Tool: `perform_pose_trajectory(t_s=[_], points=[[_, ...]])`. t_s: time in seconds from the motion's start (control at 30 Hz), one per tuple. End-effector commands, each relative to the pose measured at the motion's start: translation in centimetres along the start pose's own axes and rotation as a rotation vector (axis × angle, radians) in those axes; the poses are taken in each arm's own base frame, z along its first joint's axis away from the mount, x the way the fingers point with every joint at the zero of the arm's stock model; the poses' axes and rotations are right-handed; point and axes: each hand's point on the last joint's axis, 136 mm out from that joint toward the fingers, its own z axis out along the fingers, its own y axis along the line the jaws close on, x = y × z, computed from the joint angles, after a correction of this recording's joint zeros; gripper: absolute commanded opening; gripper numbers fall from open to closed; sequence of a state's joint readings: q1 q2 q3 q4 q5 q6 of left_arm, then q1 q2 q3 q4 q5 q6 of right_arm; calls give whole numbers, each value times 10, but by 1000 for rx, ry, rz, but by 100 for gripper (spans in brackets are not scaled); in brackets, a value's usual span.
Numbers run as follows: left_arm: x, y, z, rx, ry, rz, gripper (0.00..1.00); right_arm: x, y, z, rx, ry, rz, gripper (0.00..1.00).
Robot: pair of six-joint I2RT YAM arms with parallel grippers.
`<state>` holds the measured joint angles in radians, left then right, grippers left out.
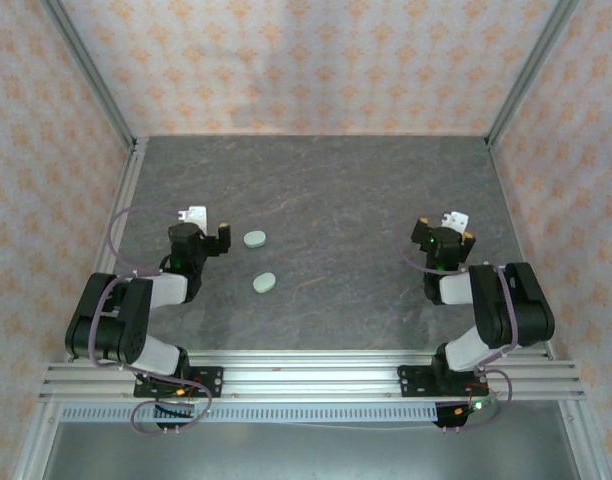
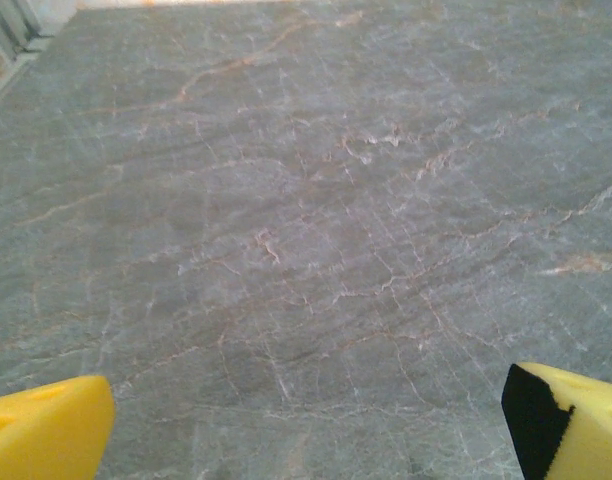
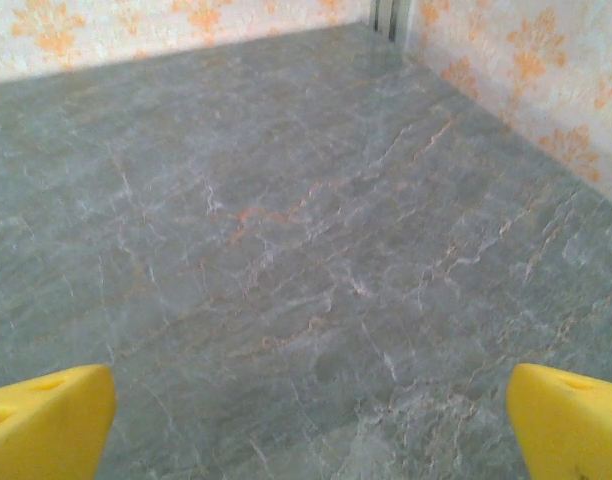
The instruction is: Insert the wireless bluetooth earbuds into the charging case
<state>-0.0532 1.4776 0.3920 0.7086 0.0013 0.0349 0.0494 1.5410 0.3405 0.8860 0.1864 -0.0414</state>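
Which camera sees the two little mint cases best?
The top external view: both mint cases lie in plain sight on the table beside the left gripper. The wrist cameras face grey table past their own yellow fingertips.

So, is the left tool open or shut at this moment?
Open. In the left wrist view the left tool has its yellow fingertips far apart, with bare table between them.
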Motion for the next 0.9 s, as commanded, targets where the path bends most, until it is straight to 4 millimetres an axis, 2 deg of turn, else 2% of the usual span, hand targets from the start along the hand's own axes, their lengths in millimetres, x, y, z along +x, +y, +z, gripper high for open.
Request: perform_pose_trajectory(t_s=[0.0,0.5,0.6,0.87], points=[[-18,12,6,-40,-42,-38,100,-18,8,7,-20,-27,35,99],[-18,13,6,-46,-47,-36,100,-18,8,6,-29,-38,32,99],[-18,13,6,-45,-47,-36,100,-15,21,7,-97,-11,-1,99],[-18,13,6,-45,-47,-36,100,-15,21,7,-103,-12,6,100]])
